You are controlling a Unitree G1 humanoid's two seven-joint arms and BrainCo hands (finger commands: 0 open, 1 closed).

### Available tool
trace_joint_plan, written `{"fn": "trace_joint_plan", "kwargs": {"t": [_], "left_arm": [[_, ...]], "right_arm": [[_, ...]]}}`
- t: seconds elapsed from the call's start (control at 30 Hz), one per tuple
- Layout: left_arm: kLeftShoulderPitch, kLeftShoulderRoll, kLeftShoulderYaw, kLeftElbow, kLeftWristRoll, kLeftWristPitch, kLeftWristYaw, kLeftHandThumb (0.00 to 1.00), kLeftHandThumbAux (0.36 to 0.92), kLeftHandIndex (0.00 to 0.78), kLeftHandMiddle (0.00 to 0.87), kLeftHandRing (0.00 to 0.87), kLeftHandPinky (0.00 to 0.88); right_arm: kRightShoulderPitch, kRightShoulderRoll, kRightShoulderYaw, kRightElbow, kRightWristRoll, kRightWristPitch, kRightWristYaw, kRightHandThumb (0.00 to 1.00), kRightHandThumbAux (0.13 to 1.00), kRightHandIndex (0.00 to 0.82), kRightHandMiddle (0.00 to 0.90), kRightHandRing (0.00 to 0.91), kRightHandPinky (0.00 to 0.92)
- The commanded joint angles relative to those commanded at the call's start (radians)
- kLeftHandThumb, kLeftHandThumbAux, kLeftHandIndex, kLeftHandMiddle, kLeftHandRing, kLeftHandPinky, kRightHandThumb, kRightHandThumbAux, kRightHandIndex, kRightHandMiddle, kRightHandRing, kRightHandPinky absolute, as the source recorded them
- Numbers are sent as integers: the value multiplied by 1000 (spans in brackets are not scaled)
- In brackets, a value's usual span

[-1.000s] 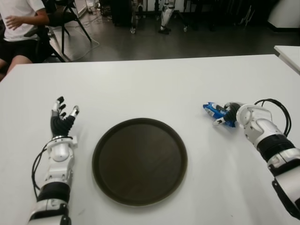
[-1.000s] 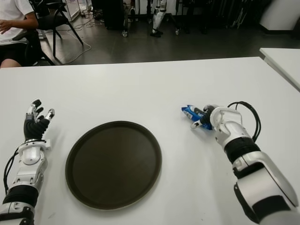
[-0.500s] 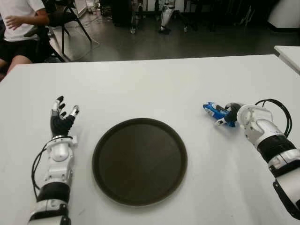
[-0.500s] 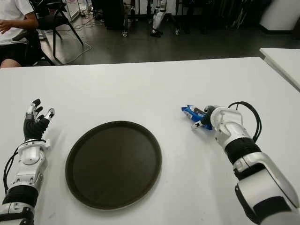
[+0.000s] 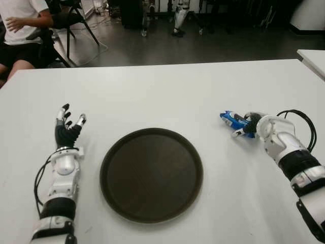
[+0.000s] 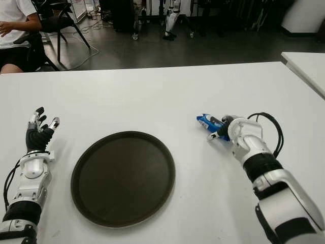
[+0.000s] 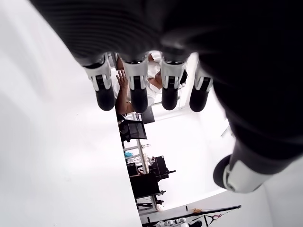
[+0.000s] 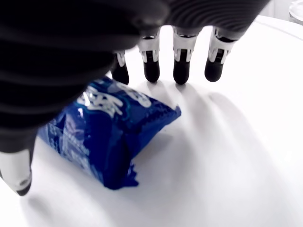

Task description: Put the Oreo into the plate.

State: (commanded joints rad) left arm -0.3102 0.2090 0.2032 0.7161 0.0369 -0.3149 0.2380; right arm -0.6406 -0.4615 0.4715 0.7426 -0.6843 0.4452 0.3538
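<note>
The Oreo (image 5: pixel 232 119) is a small blue pack lying on the white table (image 5: pixel 162 96), right of the round dark plate (image 5: pixel 151 174). My right hand (image 5: pixel 246 127) is directly at the pack. In the right wrist view the Oreo (image 8: pixel 109 132) lies flat under the palm. The straight fingers (image 8: pixel 182 64) reach past it on one side and the thumb (image 8: pixel 16 172) stands on the other, neither closed on it. My left hand (image 5: pixel 67 124) shows left of the plate with its fingers (image 7: pixel 137 90) spread and nothing in them.
A seated person (image 5: pixel 20 30) and a chair (image 5: pixel 71 20) are beyond the table's far left corner. A second white table's corner (image 5: pixel 312 58) shows at the far right. A black cable (image 5: pixel 302 119) loops off my right wrist.
My right wrist has shifted a little at the Oreo pack. The pack, the plate and the left hand have not moved.
</note>
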Motion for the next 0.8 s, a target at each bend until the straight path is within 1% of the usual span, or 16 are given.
{"fn": "trace_joint_plan", "kwargs": {"t": [0.23,0.47,0.6,0.8], "left_arm": [[-3,-1,3,9,-3,-5,-2,283,646,58,85,56,23],[-2,-1,1,8,1,-3,0,266,632,58,94,68,27],[-2,0,1,13,3,-4,1,255,633,57,87,60,19],[-4,0,1,25,5,-8,5,250,638,57,90,61,20]], "right_arm": [[-7,-2,9,0,-9,-3,12,0,534,53,73,56,76],[-24,8,23,17,-17,-7,14,0,560,64,72,46,60],[-28,6,31,18,-21,-11,15,0,567,67,71,44,53],[-44,16,43,36,-18,-30,15,0,561,75,81,49,50]]}}
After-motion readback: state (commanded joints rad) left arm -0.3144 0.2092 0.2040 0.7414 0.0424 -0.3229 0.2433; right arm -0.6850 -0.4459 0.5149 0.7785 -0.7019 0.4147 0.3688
